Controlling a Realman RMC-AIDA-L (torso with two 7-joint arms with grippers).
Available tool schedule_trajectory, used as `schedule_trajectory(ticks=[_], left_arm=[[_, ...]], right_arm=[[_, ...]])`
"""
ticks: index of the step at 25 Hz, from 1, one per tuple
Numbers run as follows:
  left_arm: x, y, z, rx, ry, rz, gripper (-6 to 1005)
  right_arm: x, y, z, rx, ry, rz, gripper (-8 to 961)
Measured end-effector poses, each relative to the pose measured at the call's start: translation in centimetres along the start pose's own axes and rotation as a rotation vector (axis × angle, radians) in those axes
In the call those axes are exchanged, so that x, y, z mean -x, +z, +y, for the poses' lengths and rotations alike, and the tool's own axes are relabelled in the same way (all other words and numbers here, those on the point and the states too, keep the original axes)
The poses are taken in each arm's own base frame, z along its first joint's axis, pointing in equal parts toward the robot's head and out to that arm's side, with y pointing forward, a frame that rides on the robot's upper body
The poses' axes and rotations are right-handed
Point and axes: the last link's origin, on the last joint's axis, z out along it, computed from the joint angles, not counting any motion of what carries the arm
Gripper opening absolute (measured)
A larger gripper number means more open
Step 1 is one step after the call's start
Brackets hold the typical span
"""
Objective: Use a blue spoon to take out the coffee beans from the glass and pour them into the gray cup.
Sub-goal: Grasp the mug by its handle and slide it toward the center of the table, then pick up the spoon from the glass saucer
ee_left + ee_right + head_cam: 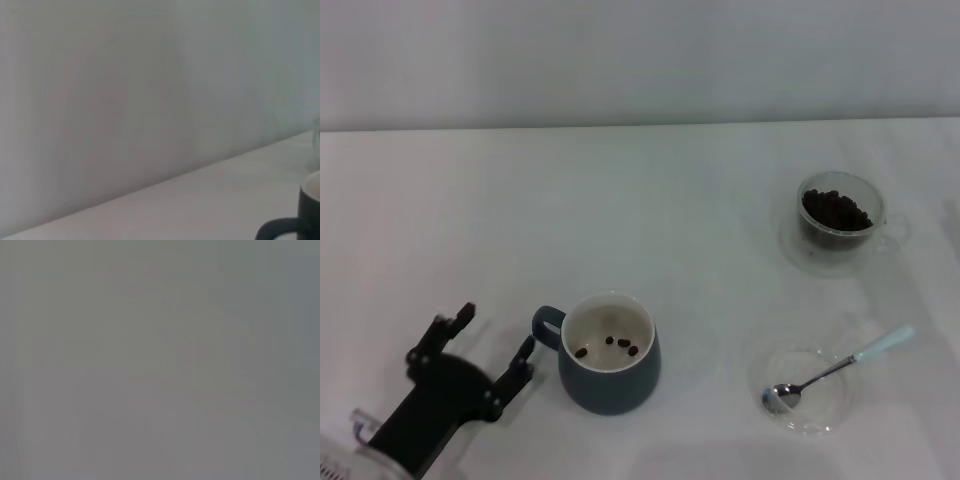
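The gray cup (610, 352) stands near the front centre of the table with several coffee beans (610, 346) on its white inside; its handle points toward my left gripper. My left gripper (490, 345) is open and empty just left of the cup's handle. The cup's edge also shows in the left wrist view (307, 210). The glass (840, 218) full of coffee beans (836, 210) stands at the back right. The blue spoon (840, 368) lies with its bowl on a flat clear saucer (805, 388) at the front right. My right gripper is out of view.
The white table (640, 220) runs back to a pale wall. The right wrist view shows only a plain grey surface.
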Motion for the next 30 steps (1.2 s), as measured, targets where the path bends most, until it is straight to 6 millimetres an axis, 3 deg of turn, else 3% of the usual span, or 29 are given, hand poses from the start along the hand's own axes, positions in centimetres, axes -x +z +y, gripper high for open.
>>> schedule_trajectory(ticks=[4,7,15,20,24,30], left_arm=[[0.1,-2.0,-0.1,-0.06,-0.059,0.034,785],[0.0,-3.5,-0.9,-0.138,-0.153,0.076,802],[0.8,-7.0,-5.9,-0.473,-0.338,0.135,786],[0.7,-7.3,-7.6,-0.555,-0.352,0.159,786],[0.3,-6.3,-7.9,-0.54,-0.343,0.175,786],[-0.2,-5.2,-8.0,-0.51,-0.334,0.184,786]], right_arm=[[-0.2,-0.3,-0.4,-0.022,0.011,0.013,856],[-0.3,-1.8,-1.6,-0.058,0.115,0.036,856],[-0.6,-6.2,-4.7,0.044,0.518,0.311,857],[-2.3,-8.5,-3.5,0.085,0.625,0.495,854],[-3.7,-9.7,-1.9,0.095,0.663,0.574,850],[-5.0,-10.0,0.5,0.149,0.689,0.637,844]])
